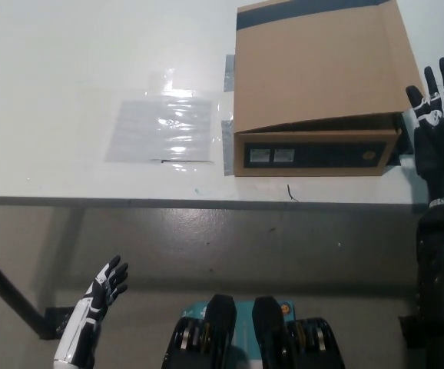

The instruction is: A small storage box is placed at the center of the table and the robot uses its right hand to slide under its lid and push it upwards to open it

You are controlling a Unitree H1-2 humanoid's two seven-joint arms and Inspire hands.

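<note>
Reaching: my right robot hand [439, 104] stands upright just beside the box's right front corner, fingers spread, holding nothing.
Resting: my left robot hand [103, 292] hangs low at my left, below the worktop edge, open and empty.
Box: a cardboard storage box [318, 150] sits on the white worktop [68, 69], toward its right.
Lid: the flat lid [322, 65] lies closed, its front edge bowed up slightly.
Handling: probably light, stiff cardboard; I'd slip fingertips under that raised front lip.
Nearby: a clear plastic sheet [160, 131] lies left of the box.
</note>
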